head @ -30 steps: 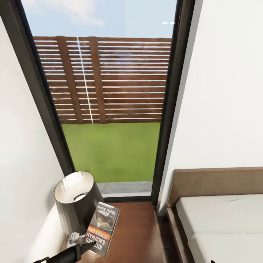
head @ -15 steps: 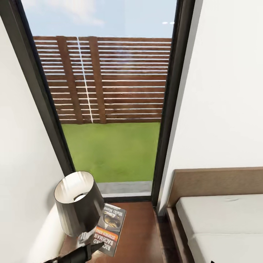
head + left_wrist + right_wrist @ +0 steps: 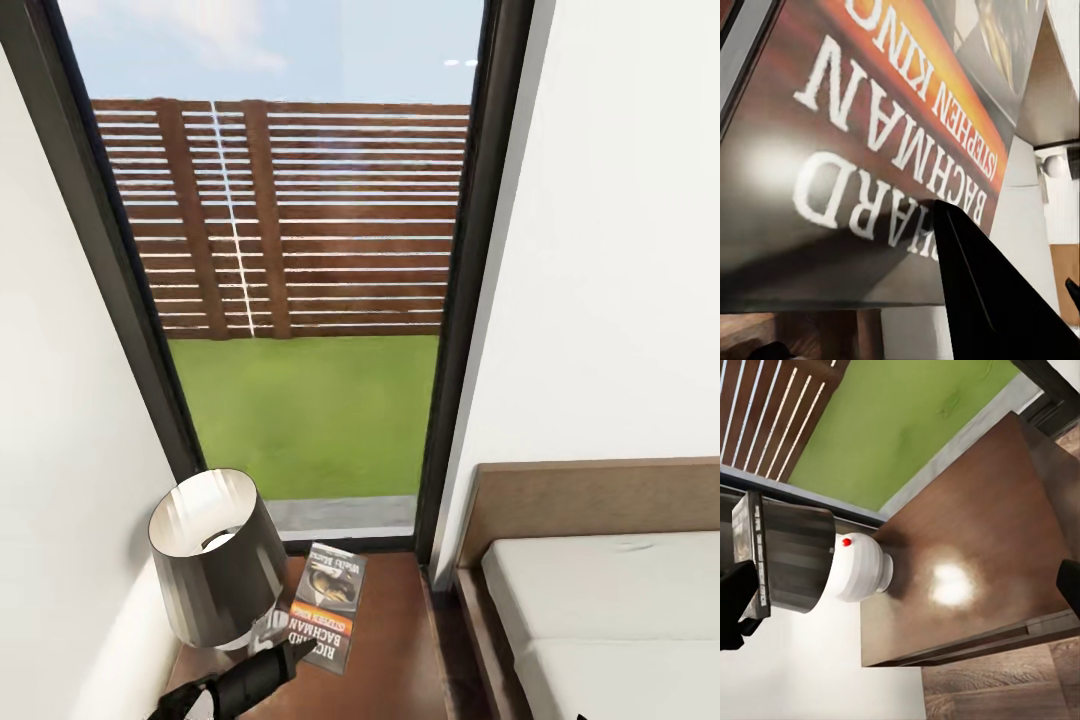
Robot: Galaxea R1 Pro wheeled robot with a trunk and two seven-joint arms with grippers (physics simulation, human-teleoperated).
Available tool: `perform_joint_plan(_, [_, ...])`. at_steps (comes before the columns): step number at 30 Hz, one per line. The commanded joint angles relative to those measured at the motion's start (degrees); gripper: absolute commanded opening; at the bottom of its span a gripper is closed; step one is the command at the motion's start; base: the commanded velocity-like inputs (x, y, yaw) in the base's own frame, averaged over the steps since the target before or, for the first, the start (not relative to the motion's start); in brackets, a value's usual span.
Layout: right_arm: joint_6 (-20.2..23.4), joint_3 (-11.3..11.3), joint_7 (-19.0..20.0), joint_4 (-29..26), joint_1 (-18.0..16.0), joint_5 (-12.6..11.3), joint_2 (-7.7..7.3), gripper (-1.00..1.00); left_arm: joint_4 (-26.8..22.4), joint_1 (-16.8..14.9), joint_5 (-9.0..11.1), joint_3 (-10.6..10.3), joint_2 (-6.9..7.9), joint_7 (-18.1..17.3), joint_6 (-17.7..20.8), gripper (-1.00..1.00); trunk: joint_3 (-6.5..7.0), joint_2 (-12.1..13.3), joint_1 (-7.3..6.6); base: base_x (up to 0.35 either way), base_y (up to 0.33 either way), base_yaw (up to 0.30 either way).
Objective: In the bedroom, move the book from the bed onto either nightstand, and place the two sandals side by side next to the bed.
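Fingers of our left gripper were closed on the near edge of the small paperback book with the grey-dark cover photo, orange band and white "RICHARD BACHMAN" lettering. From the left wrist camera we saw one black fingertip lying across the cover's lower edge, over the lettering, with the book close against the lens. The book hung above the top of the low dark reddish-brown wooden nightstand; whether its far edge touched the wood we could not tell. Just beside it, on the side away from the bed, stood a lamp with a dark grey drum shade and a rounded white base carrying a small red dot, resting on the nightstand near the white wall. Behind the nightstand rose a tall black-framed window showing green grass and a brown slatted fence. On the other side lay the dark-brown wooden bed with its flat headboard and pale mattress. Of our right gripper we saw only dark finger edges at the frame's borders, spread wide apart and holding nothing.
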Motion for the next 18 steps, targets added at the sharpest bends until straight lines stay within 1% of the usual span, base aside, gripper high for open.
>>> perform_joint_plan(1, [0.60,-0.06,0.20,0.02,-0.05,-0.28,0.00,1.00,-0.41,-0.12,0.44,-0.29,0.06,0.06,0.82,-1.00,-0.13,-0.12,0.04,0.000,0.000,0.000])
perform_joint_plan(4, [0.60,-0.05,0.30,0.00,-0.04,-0.27,0.00,1.00,-0.79,-0.24,0.42,-0.20,0.33,0.14,1.31,-1.00,-0.13,-0.12,0.04,0.000,0.000,0.000])
perform_joint_plan(10, [1.30,-0.10,0.87,-0.72,-0.05,-0.30,-0.09,1.00,-0.58,-0.27,0.36,-0.20,0.31,0.41,1.24,-1.00,-0.13,-0.12,0.04,0.000,0.000,0.000])
perform_joint_plan(13, [2.60,-0.32,0.98,-2.51,-0.04,-0.34,-0.32,1.00,-0.54,-0.28,0.35,-0.22,0.31,0.47,1.17,-1.00,-0.13,-0.12,0.04,0.000,0.000,0.000])
perform_joint_plan(15, [8.87,-0.50,0.85,-9.22,-0.05,-0.32,-0.94,1.00,-0.53,-0.28,0.34,-0.27,0.30,0.50,1.05,-1.00,-0.13,-0.12,0.04,0.000,0.000,0.000])
perform_joint_plan(16, [10.66,-0.53,0.79,-10.99,-0.05,-0.31,-1.02,1.00,-0.53,-0.28,0.34,-0.27,0.30,0.49,1.03,-1.00,-0.13,-0.12,0.04,0.000,0.000,0.000])
perform_joint_plan(17, [14.22,-0.56,0.69,-14.83,-0.07,-0.30,-1.14,1.00,-0.54,-0.28,0.35,-0.31,0.30,0.47,1.01,-1.00,-0.13,-0.12,0.04,0.000,0.000,0.000])
perform_joint_plan(18, [15.82,-0.58,0.64,-16.82,-0.08,-0.29,-1.20,1.00,-0.54,-0.28,0.35,-0.32,0.30,0.46,1.00,-1.00,-0.13,-0.12,0.04,0.000,0.000,0.000])
